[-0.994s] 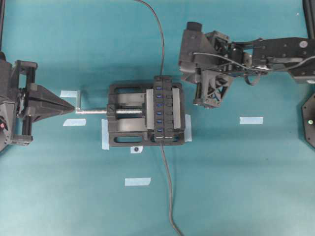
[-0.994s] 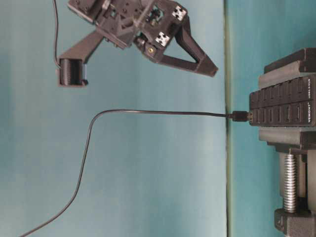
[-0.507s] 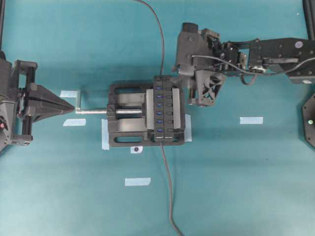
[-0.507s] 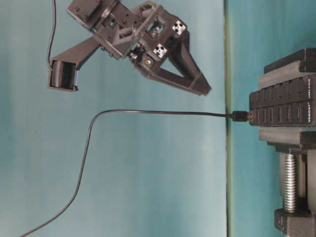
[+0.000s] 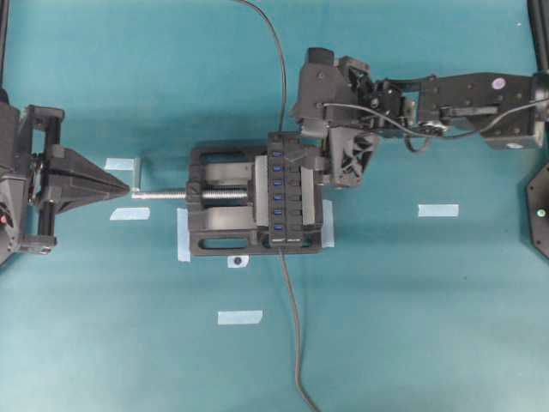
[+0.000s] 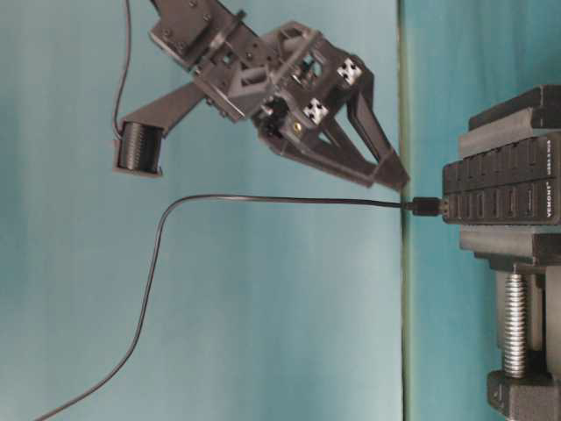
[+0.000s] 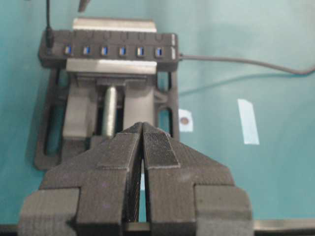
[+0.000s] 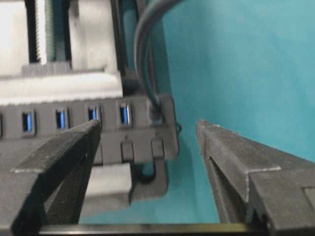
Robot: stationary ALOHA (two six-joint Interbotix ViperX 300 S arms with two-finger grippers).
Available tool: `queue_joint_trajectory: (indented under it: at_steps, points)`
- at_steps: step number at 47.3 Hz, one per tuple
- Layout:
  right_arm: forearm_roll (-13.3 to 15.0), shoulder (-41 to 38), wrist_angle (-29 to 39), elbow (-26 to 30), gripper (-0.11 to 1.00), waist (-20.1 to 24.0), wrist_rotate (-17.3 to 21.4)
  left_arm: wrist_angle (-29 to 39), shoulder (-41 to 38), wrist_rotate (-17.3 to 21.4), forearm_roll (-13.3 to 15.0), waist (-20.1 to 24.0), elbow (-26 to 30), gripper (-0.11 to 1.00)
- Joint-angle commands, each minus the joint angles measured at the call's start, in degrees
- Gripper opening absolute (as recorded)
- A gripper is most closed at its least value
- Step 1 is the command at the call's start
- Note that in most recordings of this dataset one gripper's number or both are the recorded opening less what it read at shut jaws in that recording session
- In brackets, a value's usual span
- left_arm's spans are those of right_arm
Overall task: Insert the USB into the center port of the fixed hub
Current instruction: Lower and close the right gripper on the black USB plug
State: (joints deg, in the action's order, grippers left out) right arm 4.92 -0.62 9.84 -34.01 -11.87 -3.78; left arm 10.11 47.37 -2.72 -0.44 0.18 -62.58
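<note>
The fixed hub (image 5: 293, 219) is a black strip clamped in a vise, with a row of blue ports. The USB (image 6: 427, 206) sits plugged into the end port at the hub's far end, also seen as the USB (image 8: 156, 112) and the USB (image 7: 49, 37); its thin cable (image 5: 279, 69) runs off the top edge. The center port (image 5: 278, 183), (image 7: 104, 50), (image 8: 60, 119) is empty. My right gripper (image 8: 148, 128) is open, its fingers straddling the hub's plug end, close beside the plug (image 6: 394, 182). My left gripper (image 5: 127, 187) is shut and empty, well left of the vise.
The black vise (image 5: 219, 232) holds the hub; its silver screw crank (image 5: 163, 195) points at my left gripper. The hub's own lead (image 5: 292, 318) trails toward the near edge. Blue tape strips (image 5: 437, 209), (image 5: 239, 317) lie on the teal table.
My right gripper has gone from shut to wide open and has moved left and down onto the hub's plug end. The left arm, hub and USB have not moved.
</note>
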Motion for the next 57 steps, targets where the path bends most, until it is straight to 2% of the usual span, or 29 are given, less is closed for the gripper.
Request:
queue_joint_trajectory:
  at_steps: [1,21,42,50,57]
  points:
    - [0.00,-0.18,-1.32,0.97,0.80,-0.18,-0.62,0.09,0.26,-0.18,-0.09,0.00,1.23,0.01]
    - [0.09,-3.87,-5.71,2.55,0.79,-1.05,-0.79,1.93,1.76,-0.18,-0.09,0.09,1.05,0.01]
    - [0.00,-4.75,-6.06,2.64,0.75,-1.32,-0.79,2.64,1.76,-0.26,0.00,0.00,1.05,0.01]
    - [0.00,-4.75,-5.98,2.64,0.60,-1.32,-0.79,2.64,1.76,-0.26,-0.09,0.00,0.97,0.01]
    - [0.00,-4.75,-5.71,2.64,0.40,-1.14,-0.53,2.64,1.76,-0.26,-0.09,0.00,0.97,0.01]
